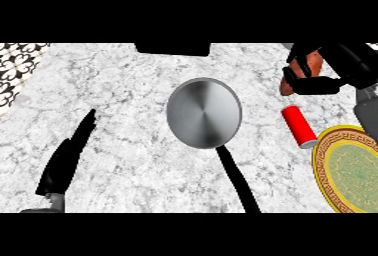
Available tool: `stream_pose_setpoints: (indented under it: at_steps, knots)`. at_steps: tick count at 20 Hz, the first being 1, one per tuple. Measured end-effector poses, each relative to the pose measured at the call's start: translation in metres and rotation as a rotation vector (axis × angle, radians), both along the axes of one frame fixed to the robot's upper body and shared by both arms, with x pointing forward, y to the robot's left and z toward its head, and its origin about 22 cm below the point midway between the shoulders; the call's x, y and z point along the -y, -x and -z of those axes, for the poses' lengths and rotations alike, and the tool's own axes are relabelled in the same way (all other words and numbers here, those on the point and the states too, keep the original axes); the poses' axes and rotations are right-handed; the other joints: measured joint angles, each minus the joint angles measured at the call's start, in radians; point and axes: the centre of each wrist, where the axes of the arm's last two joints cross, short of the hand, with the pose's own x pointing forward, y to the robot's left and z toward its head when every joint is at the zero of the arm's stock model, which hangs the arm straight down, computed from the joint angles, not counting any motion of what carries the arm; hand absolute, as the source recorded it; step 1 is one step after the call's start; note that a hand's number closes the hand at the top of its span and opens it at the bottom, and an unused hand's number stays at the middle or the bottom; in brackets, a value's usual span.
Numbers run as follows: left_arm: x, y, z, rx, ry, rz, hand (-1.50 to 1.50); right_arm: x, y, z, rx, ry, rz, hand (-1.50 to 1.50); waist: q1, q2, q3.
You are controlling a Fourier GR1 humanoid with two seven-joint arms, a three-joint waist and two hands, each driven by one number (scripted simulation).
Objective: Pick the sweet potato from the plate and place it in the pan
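Right hand is gripping the potato, fingers curled round it, at upper right. Left hand is resting with fingers straight at lower left; pan is sitting centre.

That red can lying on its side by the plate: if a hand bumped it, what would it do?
The red can lies on its side on the counter, so a nudge across it would probably set it rolling. Its lower end is at the plate, whose rim might stop it that way. It looks stiff, unlikely to bend.
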Motion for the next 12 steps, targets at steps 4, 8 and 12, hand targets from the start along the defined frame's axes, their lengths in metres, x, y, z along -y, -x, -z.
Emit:
stream_pose_setpoints:
  at_steps: [4, 8, 12]
  knots:
    - [0.001, 0.002, 0.004, 0.0, 0.0, -0.015, 0.0, -0.032, -0.026, 0.009, -0.003, -0.065, -0.103, 1.5, -0.015, -0.005, -0.002]
    - [-0.005, 0.005, 0.003, -0.004, -0.001, -0.025, 0.0, -0.079, -0.045, 0.019, -0.058, -0.102, -0.175, 1.5, -0.023, -0.007, -0.003]
    - [-0.007, 0.01, 0.004, -0.005, -0.002, -0.026, 0.0, -0.133, -0.053, 0.031, -0.132, -0.14, -0.209, 1.5, -0.028, -0.009, -0.003]
